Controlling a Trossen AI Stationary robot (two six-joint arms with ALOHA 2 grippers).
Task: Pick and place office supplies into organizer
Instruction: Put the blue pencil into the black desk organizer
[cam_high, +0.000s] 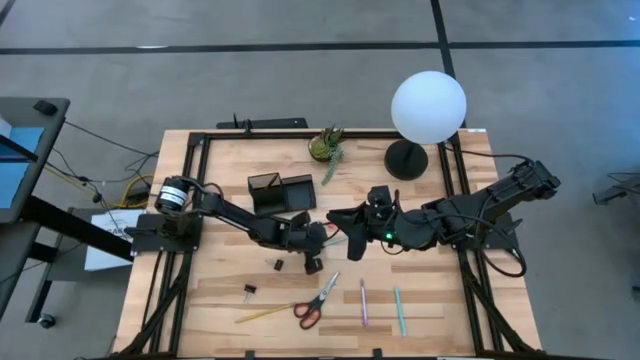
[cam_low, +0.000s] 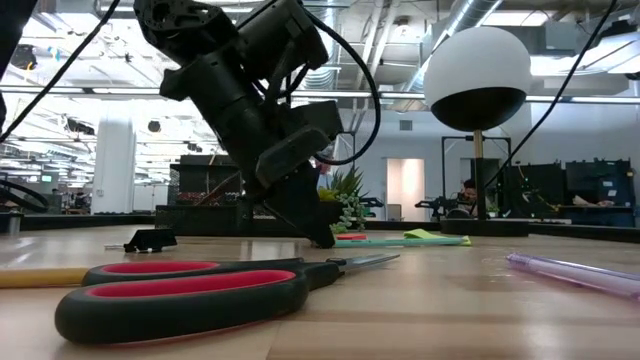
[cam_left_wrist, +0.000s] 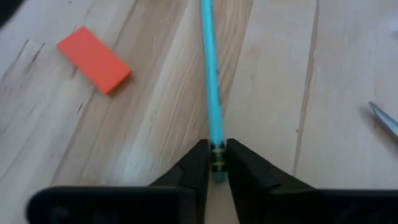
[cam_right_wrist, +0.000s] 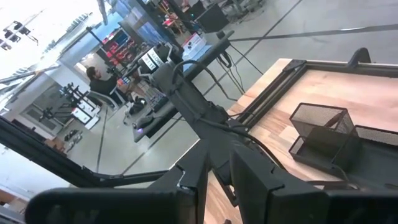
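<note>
At mid-table, the left gripper pinches the end of a teal pencil lying on the wood, beside an orange eraser. Behind it stands the black organizer. The right gripper hovers nearby, its fingers nearly together on nothing.

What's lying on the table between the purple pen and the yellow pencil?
The red-handled scissors lie between the yellow pencil and the purple pen, blades angled up toward the arms; the high view shows it.

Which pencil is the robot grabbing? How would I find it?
Find the red-handled scissors near the table's front edge, then look just behind them where the left gripper touches the wood. It pinches a teal pencil. Unlike the other pens, an orange eraser lies beside it.
</note>
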